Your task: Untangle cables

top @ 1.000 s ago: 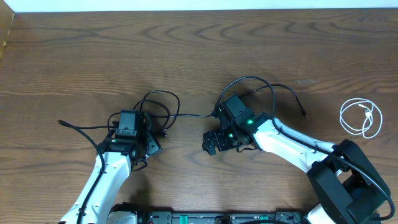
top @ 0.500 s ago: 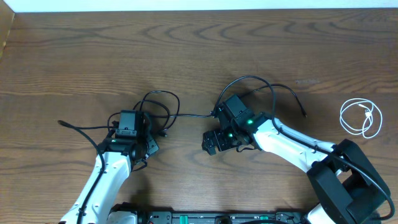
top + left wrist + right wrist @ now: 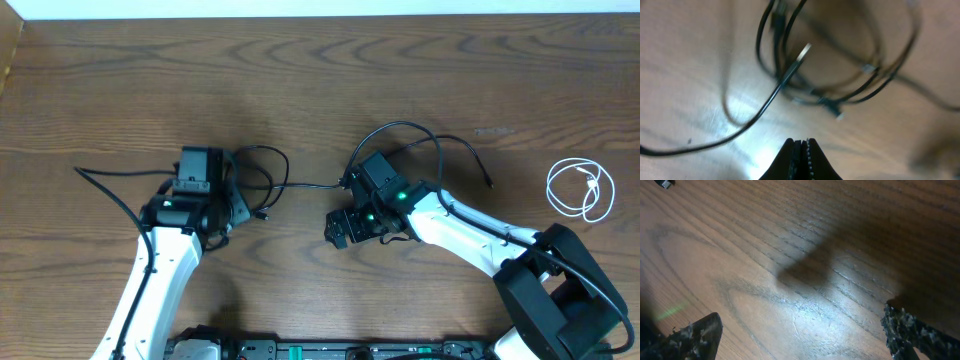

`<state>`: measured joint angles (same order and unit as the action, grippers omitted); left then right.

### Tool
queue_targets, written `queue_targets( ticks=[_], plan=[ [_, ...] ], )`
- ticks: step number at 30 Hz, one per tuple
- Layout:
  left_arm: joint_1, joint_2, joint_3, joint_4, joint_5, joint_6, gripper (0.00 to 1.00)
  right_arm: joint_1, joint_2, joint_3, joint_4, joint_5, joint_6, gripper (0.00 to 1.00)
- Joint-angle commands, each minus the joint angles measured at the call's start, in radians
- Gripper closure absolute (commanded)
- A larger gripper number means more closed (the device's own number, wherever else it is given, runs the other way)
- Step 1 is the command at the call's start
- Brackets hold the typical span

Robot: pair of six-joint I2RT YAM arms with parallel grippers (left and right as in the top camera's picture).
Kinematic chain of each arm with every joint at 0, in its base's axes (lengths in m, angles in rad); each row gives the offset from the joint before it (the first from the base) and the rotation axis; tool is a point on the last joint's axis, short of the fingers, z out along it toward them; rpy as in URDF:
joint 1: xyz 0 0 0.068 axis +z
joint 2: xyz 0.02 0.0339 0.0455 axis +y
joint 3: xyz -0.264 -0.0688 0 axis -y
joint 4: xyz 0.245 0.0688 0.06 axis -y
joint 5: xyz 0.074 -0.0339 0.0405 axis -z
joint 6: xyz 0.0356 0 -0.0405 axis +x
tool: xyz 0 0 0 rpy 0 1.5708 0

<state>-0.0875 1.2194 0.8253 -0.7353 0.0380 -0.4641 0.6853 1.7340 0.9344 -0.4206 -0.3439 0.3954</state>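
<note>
The black cables (image 3: 258, 172) lie in a loose tangle of thin overlapping loops on the counter (image 3: 320, 80), just beside the left hand (image 3: 200, 168). In the wrist view its fingers (image 3: 790, 156) are pressed together, just short of the loops. One strand runs right from the tangle and arcs around the right hand (image 3: 345, 228), whose fingers are spread wide over brown wood grain. The white cable (image 3: 582, 190) sits coiled near the right edge, well apart.
</note>
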Motion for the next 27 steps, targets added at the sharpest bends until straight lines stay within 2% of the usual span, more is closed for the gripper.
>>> queue_targets(
  ticks=[1, 11, 19, 27],
  plan=[
    [0.004, -0.003, 0.035, 0.054, -0.017, 0.027, 0.93, 0.003, 0.014, -0.007, 0.003, 0.002, 0.008, 0.01],
    [0.004, 0.053, 0.034, 0.194, -0.032, 0.043, 0.93, 0.003, 0.014, -0.007, 0.003, 0.002, 0.008, 0.01],
    [0.004, 0.152, 0.034, 0.312, -0.032, 0.106, 0.93, 0.003, 0.014, -0.007, 0.003, 0.002, 0.008, 0.01],
    [0.004, 0.273, 0.034, 0.375, -0.031, 0.108, 0.93, 0.003, 0.014, -0.007, 0.003, 0.002, 0.008, 0.01]
  ],
)
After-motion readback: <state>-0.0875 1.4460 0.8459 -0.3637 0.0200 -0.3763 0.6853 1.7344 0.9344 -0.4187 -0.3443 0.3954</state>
